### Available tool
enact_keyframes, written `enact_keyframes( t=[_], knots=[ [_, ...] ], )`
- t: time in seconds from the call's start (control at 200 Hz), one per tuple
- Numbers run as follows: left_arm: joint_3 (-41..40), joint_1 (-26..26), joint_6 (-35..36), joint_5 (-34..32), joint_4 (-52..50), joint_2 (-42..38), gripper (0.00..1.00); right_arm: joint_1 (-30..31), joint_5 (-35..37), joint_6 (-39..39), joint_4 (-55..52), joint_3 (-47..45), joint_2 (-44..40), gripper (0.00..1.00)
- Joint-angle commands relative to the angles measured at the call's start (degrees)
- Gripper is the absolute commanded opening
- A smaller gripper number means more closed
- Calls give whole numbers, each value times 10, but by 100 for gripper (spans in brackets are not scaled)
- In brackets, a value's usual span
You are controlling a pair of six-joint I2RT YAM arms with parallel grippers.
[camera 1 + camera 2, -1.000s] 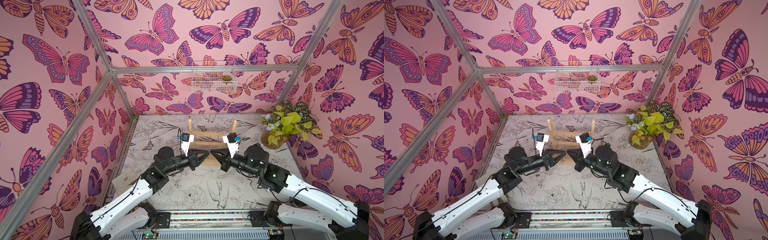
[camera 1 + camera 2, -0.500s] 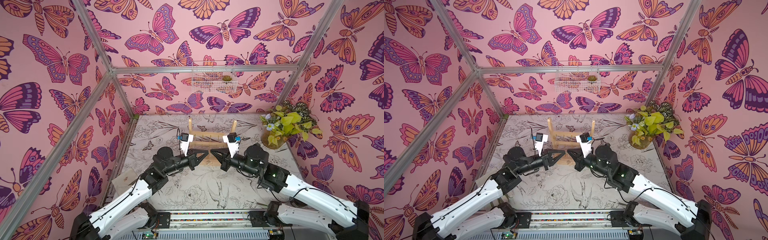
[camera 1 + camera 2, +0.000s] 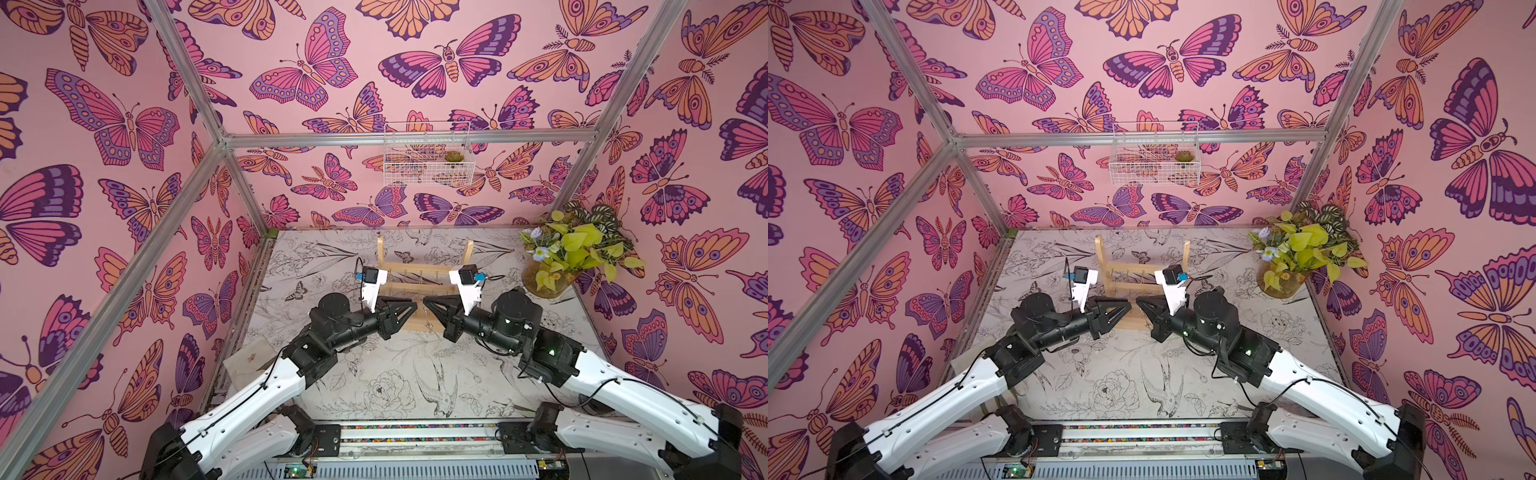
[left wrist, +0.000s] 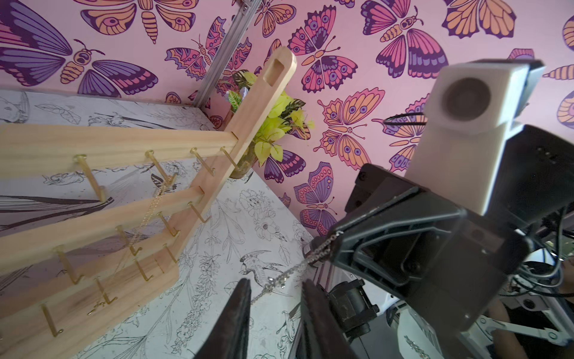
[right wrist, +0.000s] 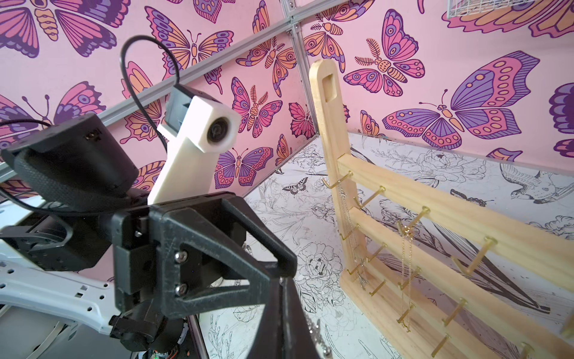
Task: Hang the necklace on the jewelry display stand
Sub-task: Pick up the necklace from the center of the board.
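Observation:
The jewelry display stand (image 3: 424,269) (image 3: 1142,266) is a pale wooden rack with gold hooks, upright at the back middle of the table. Both grippers meet tip to tip in front of it. The necklace (image 4: 289,273) (image 5: 315,332) is a fine glinting chain. My right gripper (image 5: 287,281) (image 3: 424,302) is shut on it at the tip. From there the chain slants down between the spread fingers (image 4: 245,298) of my left gripper (image 4: 275,281) (image 3: 414,306), which is open. Its lower end is hidden behind one finger.
Two other thin gold chains (image 5: 405,255) hang from hooks on the stand (image 5: 466,223). A potted plant (image 3: 573,257) stands at the back right. A white wire basket (image 3: 428,166) hangs on the back wall. A beige flat piece (image 3: 249,361) lies by the left wall.
My left gripper's jaws have parted and let go of the chain. The right gripper stays shut on it. Both arms have hardly moved.

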Motion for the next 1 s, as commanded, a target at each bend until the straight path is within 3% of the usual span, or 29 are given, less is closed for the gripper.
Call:
enact_keyframes(
  t=[0.0, 0.416, 0.996],
  knots=[
    [-3, -15, 46, -38, -27, 9, 32, 3, -2, -3, -7, 14, -10, 0],
    [-16, -49, 95, -128, -48, 18, 34, 3, -25, -3, -12, 34, -7, 0],
    [-20, -53, 107, -144, -71, 25, 36, 3, -40, -8, -19, 46, -10, 0]
  ],
)
